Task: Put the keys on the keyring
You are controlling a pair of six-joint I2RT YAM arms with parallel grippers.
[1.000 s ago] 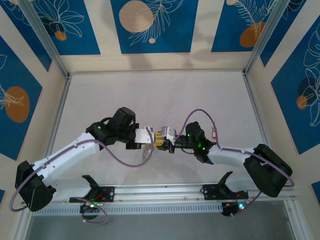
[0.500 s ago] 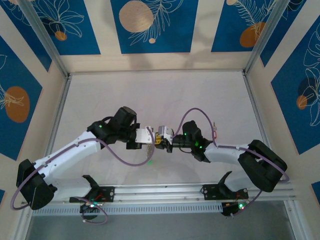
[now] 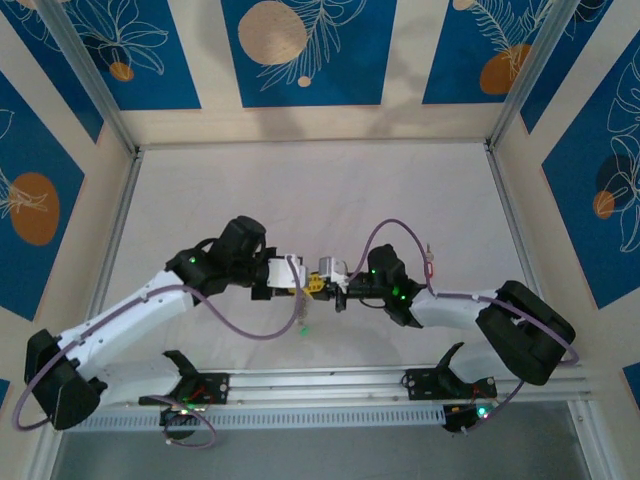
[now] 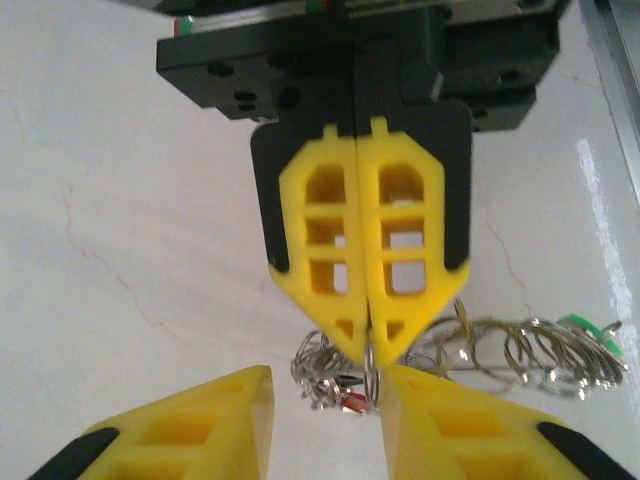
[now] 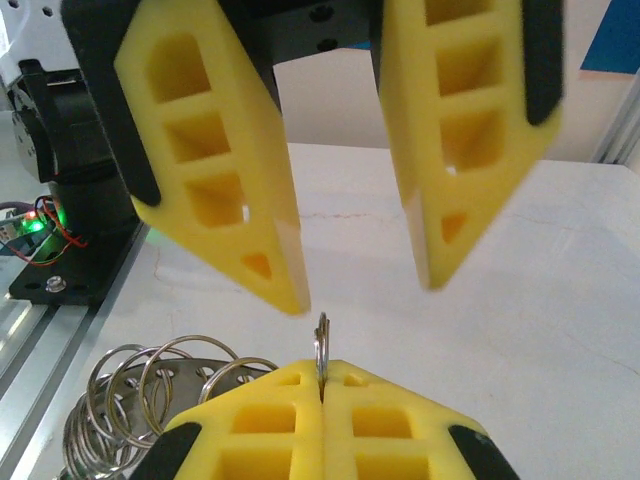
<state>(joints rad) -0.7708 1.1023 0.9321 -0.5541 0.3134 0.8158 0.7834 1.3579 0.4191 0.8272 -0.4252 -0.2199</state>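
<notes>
1. We are seeing the right gripper [image 4: 368,342] fully closed. It is pinching the keyring [image 5: 321,335] by its thin wire between the fingertips.
2. The keyring is standing edge-on, upright out of the tips. We are judging that it is held this way to leave free wire for the other arm.
3. The left gripper [image 5: 362,290] is facing it with jaws partly apart and is holding nothing. Its fingers are standing on either side of the keyring, ready to take it.
4. A bunch of silver loops [image 4: 520,350] is hanging under the pinch. The keys [image 4: 350,402] are sitting in it, a red one just below the tips and a green tag [image 4: 585,325] at the far end.
5. We are not able to tell whether any key is already on the keyring, or whether the bunch is touching the table [image 4: 120,200].
</notes>
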